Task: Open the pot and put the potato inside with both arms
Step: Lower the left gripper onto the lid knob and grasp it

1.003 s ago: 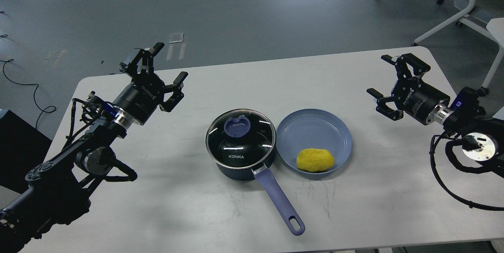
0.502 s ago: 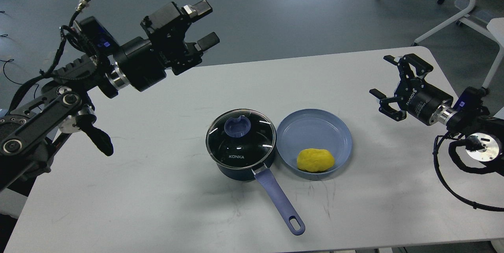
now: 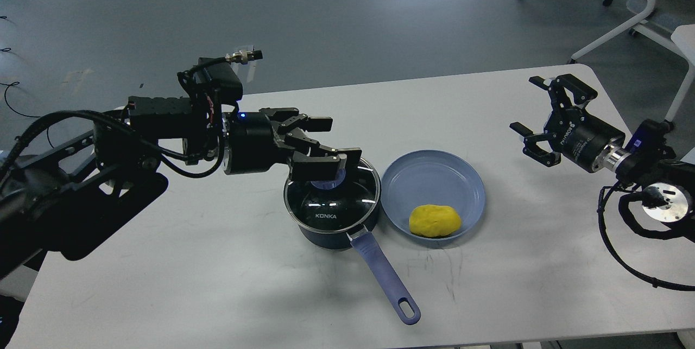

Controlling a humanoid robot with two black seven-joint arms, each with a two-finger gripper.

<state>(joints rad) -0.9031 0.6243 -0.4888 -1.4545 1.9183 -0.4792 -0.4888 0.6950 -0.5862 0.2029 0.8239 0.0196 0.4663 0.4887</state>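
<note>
Pot (image 3: pixel 332 202) placement: centre of the white table (image 3: pixel 217 284), glass lid (image 3: pixel 331 197) seated, long blue handle (image 3: pixel 384 278) pointing toward the near table edge. Just right of the pot, rims almost touching, sits the light-blue plate (image 3: pixel 434 175) holding the potato (image 3: pixel 434 221) in its near part. Left gripper (image 3: pixel 326 145) is positioned over the far side of the pot lid, fingers apart, partly covering the blue knob (image 3: pixel 324 179); contact with the knob cannot be determined. Right gripper (image 3: pixel 535 121) hovers well right of the pot, fingers spread, empty. Compared with half a second earlier, the left arm has moved across from left of the pot to over the lid; the right arm is unchanged
</note>
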